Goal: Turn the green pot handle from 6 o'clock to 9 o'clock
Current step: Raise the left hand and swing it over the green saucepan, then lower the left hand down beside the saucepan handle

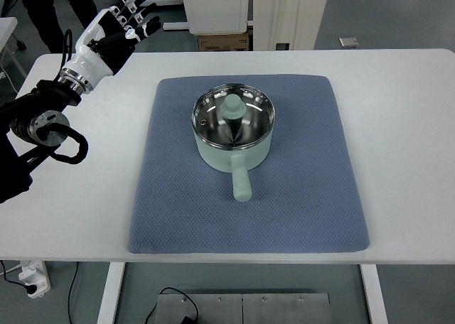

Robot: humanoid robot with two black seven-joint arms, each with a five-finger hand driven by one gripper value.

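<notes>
A pale green pot point(234, 132) with a glass lid and a green knob point(233, 106) sits on a blue mat point(170, 196) in the middle of the white table. Its handle point(240, 181) points toward the near edge, at about 6 o'clock. My left hand point(126, 17) hovers over the table's far left corner, well away from the pot, with its fingers spread and nothing in them. The right arm does not show.
The white table point(398, 125) extends to the right of the mat. A cardboard box point(222, 41) and white furniture stand behind the far edge. A person's dark legs point(50, 11) show at the top left. A power strip point(32, 278) lies on the floor at lower left.
</notes>
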